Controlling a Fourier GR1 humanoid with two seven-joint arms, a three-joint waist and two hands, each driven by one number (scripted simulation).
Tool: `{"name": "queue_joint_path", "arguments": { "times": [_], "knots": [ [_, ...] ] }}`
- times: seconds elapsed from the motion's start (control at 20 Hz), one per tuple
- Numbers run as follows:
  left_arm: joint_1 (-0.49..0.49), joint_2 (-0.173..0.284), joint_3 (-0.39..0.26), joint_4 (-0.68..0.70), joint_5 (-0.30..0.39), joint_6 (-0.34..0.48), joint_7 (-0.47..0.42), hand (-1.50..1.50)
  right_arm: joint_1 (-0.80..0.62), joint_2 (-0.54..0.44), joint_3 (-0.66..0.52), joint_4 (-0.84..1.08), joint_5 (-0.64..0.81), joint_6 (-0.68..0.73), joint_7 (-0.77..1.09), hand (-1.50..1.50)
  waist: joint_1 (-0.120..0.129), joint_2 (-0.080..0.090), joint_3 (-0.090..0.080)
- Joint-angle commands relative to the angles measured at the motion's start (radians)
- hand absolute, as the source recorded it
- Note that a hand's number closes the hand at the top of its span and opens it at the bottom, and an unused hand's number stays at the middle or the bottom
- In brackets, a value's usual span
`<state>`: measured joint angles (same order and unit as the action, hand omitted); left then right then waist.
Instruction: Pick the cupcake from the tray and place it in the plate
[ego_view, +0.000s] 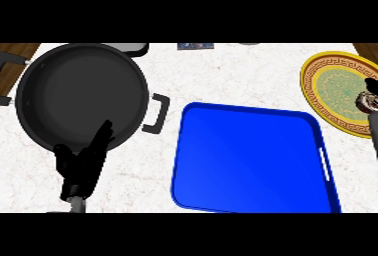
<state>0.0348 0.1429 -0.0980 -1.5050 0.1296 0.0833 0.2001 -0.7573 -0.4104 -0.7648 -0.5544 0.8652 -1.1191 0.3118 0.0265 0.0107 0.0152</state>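
Blue tray bare on white marble table; cupcake off tray, at right edge over yellow patterned plate. Right robot hand mostly cut off by frame; dark fingers seem curled round cupcake. Judgement: pick done, carry done, release onto plate left. Left robot hand rests open, fingers straight, over rim of black pan. No readable brand, label or writing; small dark item at far edge illegible.

Glossy blue tray, matt black pan, marbled white counter
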Motion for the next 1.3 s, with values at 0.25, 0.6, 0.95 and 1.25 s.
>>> {"name": "queue_joint_path", "arguments": {
  "times": [0.25, 0.6, 0.95, 1.25],
  "knots": [
    [-0.012, -0.023, -0.007, 0.065, -0.005, 0.0, 0.028, 0.0, 0.155, 0.127, -0.05, -0.295, -0.462, 0.147, -0.371, -1.5, -0.033, -0.008, -0.011],
    [0.012, -0.021, 0.009, 0.041, 0.006, -0.013, 0.027, 0.0, 0.36, 0.25, -0.006, -0.47, -0.612, 0.342, -0.504, -1.5, -0.033, -0.013, -0.015],
    [-0.048, -0.043, 0.019, 0.156, -0.024, -0.014, -0.017, 0.0, 0.547, 0.349, 0.158, -0.708, -0.501, 0.371, -0.318, -1.5, -0.037, -0.012, -0.016],
    [-0.015, -0.005, 0.039, 0.051, -0.007, -0.054, 0.035, 0.0, 0.72, 0.409, 0.366, -0.886, -0.429, 0.246, -0.17, -1.5, -0.029, -0.013, -0.016]
  ]
}}
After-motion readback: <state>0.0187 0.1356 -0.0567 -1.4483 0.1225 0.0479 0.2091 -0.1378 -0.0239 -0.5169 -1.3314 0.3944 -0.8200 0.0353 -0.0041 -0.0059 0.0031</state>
